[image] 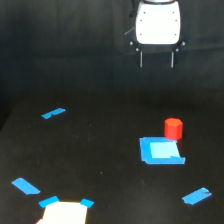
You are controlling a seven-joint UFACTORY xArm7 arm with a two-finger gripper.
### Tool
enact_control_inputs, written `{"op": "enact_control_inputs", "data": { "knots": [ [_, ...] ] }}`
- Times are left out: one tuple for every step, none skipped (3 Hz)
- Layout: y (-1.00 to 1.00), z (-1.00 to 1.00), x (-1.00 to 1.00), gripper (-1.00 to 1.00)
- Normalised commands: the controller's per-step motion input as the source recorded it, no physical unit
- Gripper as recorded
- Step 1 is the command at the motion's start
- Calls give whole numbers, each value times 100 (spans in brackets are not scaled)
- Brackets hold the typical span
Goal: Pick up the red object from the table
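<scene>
One red object, one claw open, three tape strips

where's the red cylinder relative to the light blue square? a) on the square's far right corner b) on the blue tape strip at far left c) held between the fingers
a: the red cylinder stands upright at the far right corner of the light blue square, with the gripper well above it, fingers apart and empty.

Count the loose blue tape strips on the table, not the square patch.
3: one at far left, one at near left, one at near right. More blue tape edges the white object at the bottom; the frame edge may hide others.
</scene>
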Motion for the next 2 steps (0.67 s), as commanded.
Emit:
{"op": "enact_control_inputs", "data": {
  "knots": [
    [-65,100,30,-100],
    [67,100,5,51]
  ]
}}
